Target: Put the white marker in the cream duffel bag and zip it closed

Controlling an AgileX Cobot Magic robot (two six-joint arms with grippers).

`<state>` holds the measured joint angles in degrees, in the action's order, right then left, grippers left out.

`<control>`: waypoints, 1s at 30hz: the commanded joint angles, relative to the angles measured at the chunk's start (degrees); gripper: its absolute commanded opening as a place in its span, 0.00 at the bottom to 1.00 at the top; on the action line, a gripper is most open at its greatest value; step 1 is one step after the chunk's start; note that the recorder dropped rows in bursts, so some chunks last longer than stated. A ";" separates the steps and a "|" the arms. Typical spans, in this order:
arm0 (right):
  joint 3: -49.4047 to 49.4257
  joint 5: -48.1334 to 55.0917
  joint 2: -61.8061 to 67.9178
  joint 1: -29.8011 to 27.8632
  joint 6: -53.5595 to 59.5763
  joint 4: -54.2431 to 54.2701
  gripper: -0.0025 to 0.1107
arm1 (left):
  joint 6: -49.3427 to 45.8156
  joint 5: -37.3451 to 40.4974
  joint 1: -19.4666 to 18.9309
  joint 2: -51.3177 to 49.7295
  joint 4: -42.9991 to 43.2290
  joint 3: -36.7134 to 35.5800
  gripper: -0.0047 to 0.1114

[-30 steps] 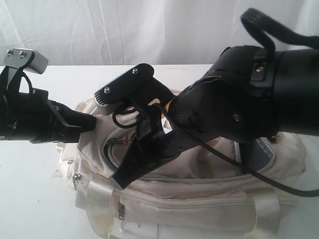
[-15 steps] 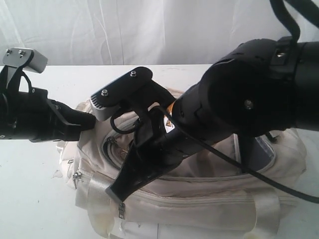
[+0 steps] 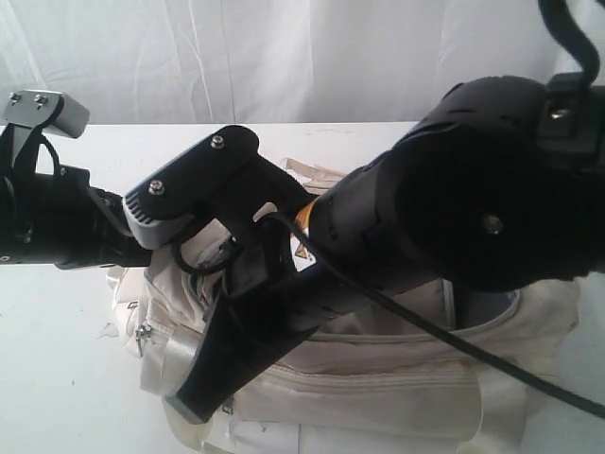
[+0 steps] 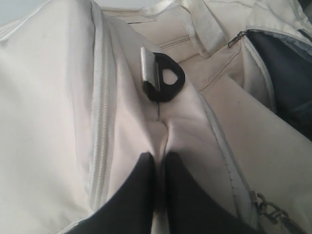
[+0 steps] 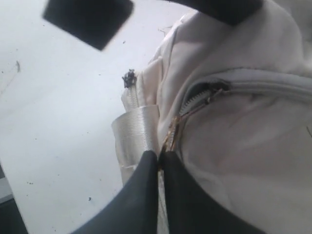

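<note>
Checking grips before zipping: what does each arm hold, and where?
Left jaws: cream duffel bag, fabric fold near the black clip. Right jaws: its zip pull.

Left arm (image 3: pixel 57 227) comes in low from the left, roughly level, with the left wrist camera (image 3: pixel 47 112) sitting on top. We see the left gripper (image 4: pixel 158 158) with its fingers (image 4: pixel 136 195) almost touching, pinching a fold of the cream duffel bag (image 4: pixel 48 97). In the exterior view its tips are hidden behind the right arm (image 3: pixel 473 218). That arm reaches in from the right, past the middle, forearm sloping down toward the near left, with the right wrist camera (image 3: pixel 184 189) on its upper side. Right gripper (image 5: pixel 159 155) points down and left, jaws pressed together on the thin zip pull (image 5: pixel 171 131).
</note>
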<state>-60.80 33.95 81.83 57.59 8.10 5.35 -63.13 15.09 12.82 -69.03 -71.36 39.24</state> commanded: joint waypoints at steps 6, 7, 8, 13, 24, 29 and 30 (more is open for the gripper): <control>0.19 2.48 -2.83 0.61 0.22 2.50 0.05 | 0.01 -1.98 -0.12 0.24 -1.85 0.11 0.04; 0.19 2.64 -2.83 0.61 0.22 2.86 0.05 | 0.01 -2.08 -0.12 0.24 -1.85 0.11 0.04; 0.19 2.74 -2.83 0.61 0.22 3.45 0.05 | 0.01 -2.08 -0.12 0.24 -1.85 0.11 0.04; 0.19 3.38 -2.83 0.69 1.00 5.50 0.05 | 0.01 -2.46 -0.12 0.24 -1.85 0.11 0.04; 0.19 5.95 -2.83 1.31 0.77 5.39 0.05 | 0.01 -3.49 -0.12 -2.27 -3.57 0.21 0.04; 0.19 6.47 -2.83 1.31 0.67 5.52 0.05 | 0.01 -2.85 -0.12 -3.39 -3.78 2.53 0.04; 0.19 6.47 -2.83 1.31 0.67 5.52 0.05 | 0.01 -1.85 -0.12 -3.65 -3.78 3.42 0.04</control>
<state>-60.80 37.06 79.69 58.25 8.21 8.78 -63.23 16.38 12.92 -71.90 -72.58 40.44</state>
